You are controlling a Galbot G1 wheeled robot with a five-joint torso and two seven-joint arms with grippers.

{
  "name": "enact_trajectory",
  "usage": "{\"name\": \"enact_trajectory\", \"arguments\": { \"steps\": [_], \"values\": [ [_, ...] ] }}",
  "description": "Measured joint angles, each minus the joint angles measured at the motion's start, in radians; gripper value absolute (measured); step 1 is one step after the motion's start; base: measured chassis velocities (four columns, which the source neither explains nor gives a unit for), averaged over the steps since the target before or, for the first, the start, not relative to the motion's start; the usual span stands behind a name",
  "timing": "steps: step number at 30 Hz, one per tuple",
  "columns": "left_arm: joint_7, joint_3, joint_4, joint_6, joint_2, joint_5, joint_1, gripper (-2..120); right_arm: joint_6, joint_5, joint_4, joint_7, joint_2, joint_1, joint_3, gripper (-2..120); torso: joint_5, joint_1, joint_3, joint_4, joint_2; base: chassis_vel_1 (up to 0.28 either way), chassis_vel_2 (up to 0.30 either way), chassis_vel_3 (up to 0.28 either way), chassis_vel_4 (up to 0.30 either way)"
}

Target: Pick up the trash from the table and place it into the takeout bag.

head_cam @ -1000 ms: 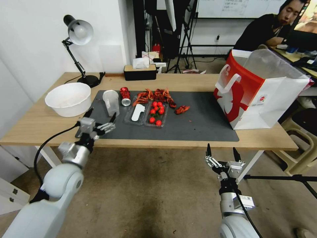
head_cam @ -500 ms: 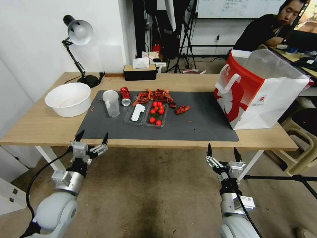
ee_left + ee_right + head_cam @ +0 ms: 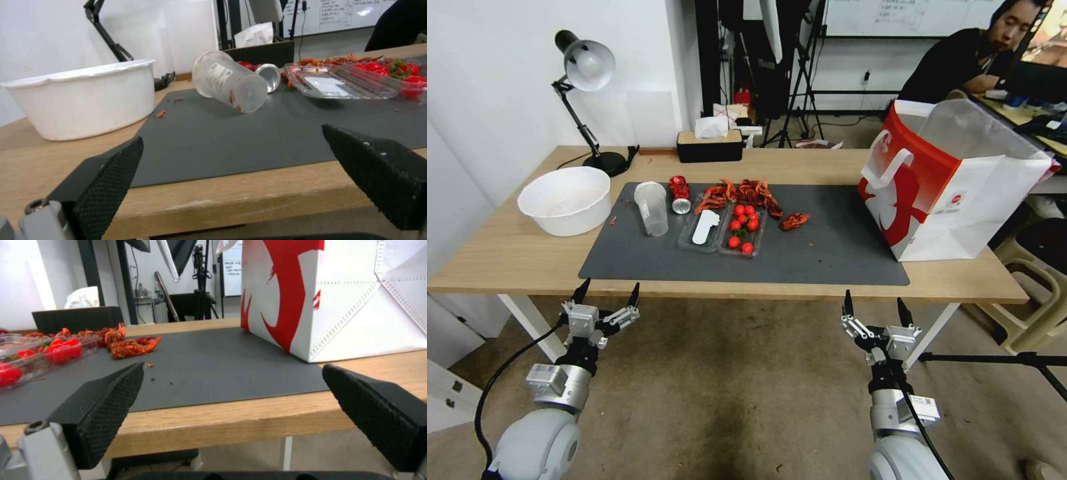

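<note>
Where cropped, takeout bag (image 3: 356, 306) top.

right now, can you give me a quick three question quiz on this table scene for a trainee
1. True or false: the clear plastic cup stands upright on the dark grey rectangular mat.
2. What does the left gripper hold? A) the crushed red can B) nothing, it is open below the table's front edge C) the white round bowl
3. Fill in: the large red and white paper takeout bag stands at the robot's ___ end of the light-wood table, ahead of the open right gripper.

Key: 1 false, the left wrist view shows it tipped on its side; 2 B; 3 right.
</note>
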Motion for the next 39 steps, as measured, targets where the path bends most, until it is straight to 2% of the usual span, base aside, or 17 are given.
{"name": "enact_trajectory", "arguments": {
  "steps": [4, 9, 19, 30, 33, 34, 36, 39],
  "values": [
    [0.000, 0.005, 0.000, 0.002, -0.003, 0.001, -0.010, 100, 0.001, 0.000, -0.003, 0.000, 0.000, 0.001, -0.001, 100, 0.0000, 0.000, 0.000, 0.0000, 0.000, 0.000, 0.000, 0.000, 0.000],
    [-0.007, 0.033, -0.001, 0.040, -0.005, 0.000, -0.063, 100, 0.001, 0.000, -0.006, 0.000, 0.001, 0.003, -0.001, 100, 0.0001, 0.000, 0.000, 0.0000, 0.000, 0.000, 0.000, 0.000, 0.000],
    [-0.044, 0.132, 0.007, 0.158, -0.013, -0.027, -0.216, 100, -0.001, -0.002, -0.010, 0.000, 0.007, 0.008, -0.002, 100, 0.0001, 0.000, 0.000, -0.0001, 0.000, 0.000, 0.000, 0.000, 0.000],
    [-0.110, 0.225, 0.095, 0.295, 0.046, -0.144, -0.438, 100, -0.009, -0.009, -0.011, 0.000, 0.012, 0.011, -0.010, 100, 0.0000, 0.000, 0.000, 0.0001, 0.000, 0.000, 0.000, 0.000, 0.000],
    [-0.156, 0.271, 0.137, 0.364, 0.056, -0.203, -0.522, 100, -0.012, -0.011, -0.011, 0.000, 0.014, 0.012, -0.011, 100, -0.0001, 0.000, 0.000, 0.0001, 0.000, 0.000, 0.000, 0.000, 0.000],
    [-0.156, 0.271, 0.137, 0.364, 0.056, -0.203, -0.522, 100, -0.012, -0.011, -0.011, 0.000, 0.014, 0.012, -0.011, 100, -0.0001, 0.000, 0.000, 0.0001, 0.000, 0.000, 0.000, 0.000, 0.000],
    [-0.199, 0.299, 0.166, 0.422, 0.054, -0.249, -0.589, 100, -0.012, -0.012, -0.009, 0.000, 0.016, 0.012, -0.011, 100, 0.0001, 0.000, 0.000, -0.0003, 0.000, 0.000, 0.000, 0.000, 0.000],
    [-0.222, 0.317, 0.204, 0.461, 0.050, -0.257, -0.640, 100, -0.012, -0.013, -0.009, 0.000, 0.017, 0.011, -0.010, 100, 0.0000, 0.000, 0.000, -0.0001, 0.000, 0.000, 0.000, 0.000, 0.000]
  ]
}}
